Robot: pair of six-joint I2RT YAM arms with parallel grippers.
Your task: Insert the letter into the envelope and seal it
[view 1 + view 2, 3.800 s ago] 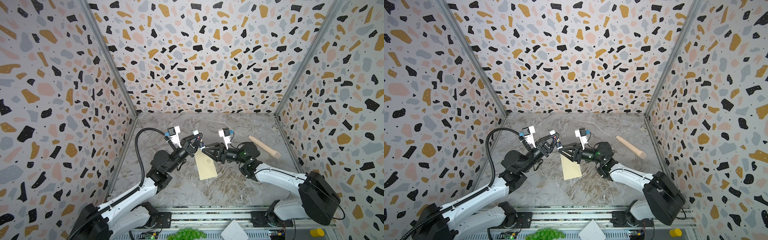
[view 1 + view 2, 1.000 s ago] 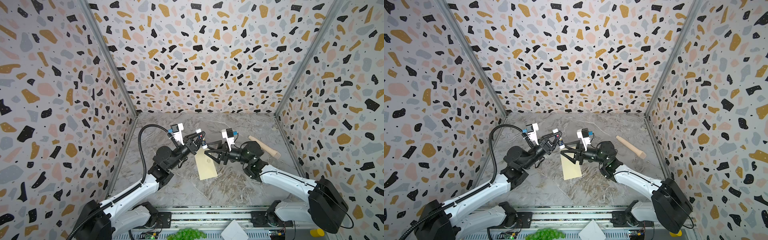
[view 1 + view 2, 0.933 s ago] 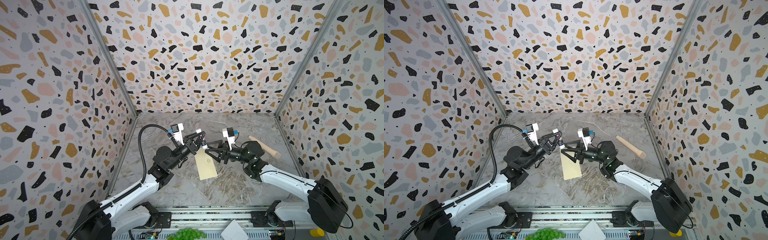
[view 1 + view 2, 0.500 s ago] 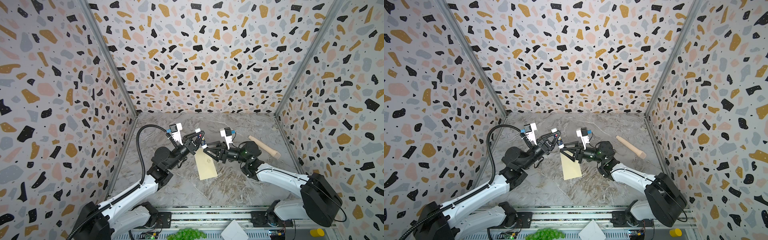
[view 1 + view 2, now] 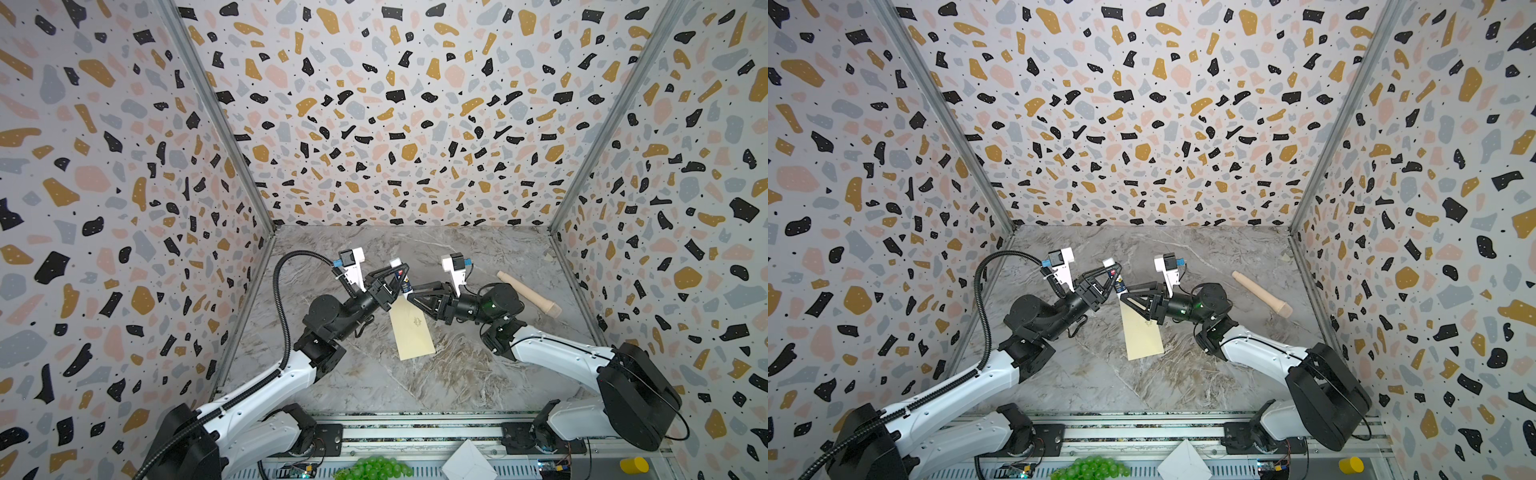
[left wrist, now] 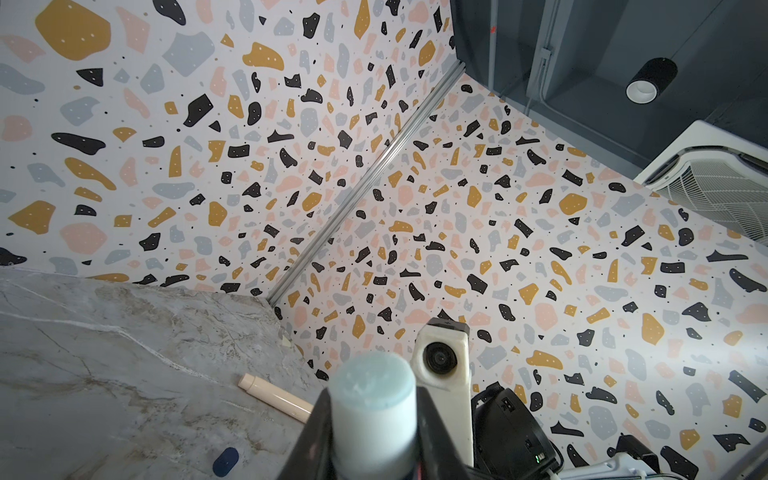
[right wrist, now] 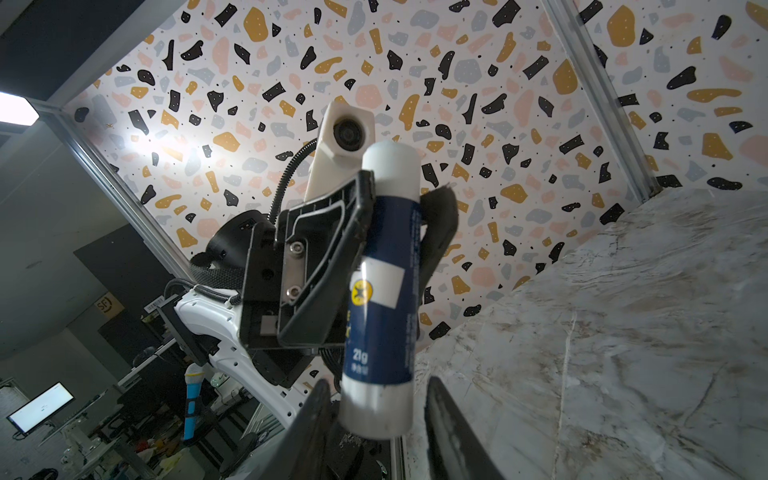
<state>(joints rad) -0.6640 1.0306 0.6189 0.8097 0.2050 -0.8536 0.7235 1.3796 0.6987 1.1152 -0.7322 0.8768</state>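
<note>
The cream envelope (image 5: 412,334) (image 5: 1143,337) lies flat mid-table, emblem side up. The letter is hidden from view. Above the envelope's far end, my left gripper (image 5: 399,277) (image 5: 1111,278) (image 6: 373,432) (image 7: 402,203) is shut on a blue-labelled glue stick (image 5: 405,286) (image 5: 1119,286) (image 6: 374,407) (image 7: 386,282), white end up. My right gripper (image 5: 411,296) (image 5: 1123,297) (image 7: 378,399) faces it from the right. Its jaws are open and straddle the stick's lower end, with a gap showing on at least one side.
A pale wooden rod (image 5: 528,293) (image 5: 1260,293) (image 6: 276,395) lies at the back right near the wall. A small dark blue oval thing (image 6: 225,461) rests on the marble. Green grapes (image 5: 374,467), a white folded paper (image 5: 467,461) and a yellow object (image 5: 631,465) sit on the front rail.
My right gripper has hardly moved, and its jaws are still open around the stick's lower end. The left gripper has kept its hold almost in place.
</note>
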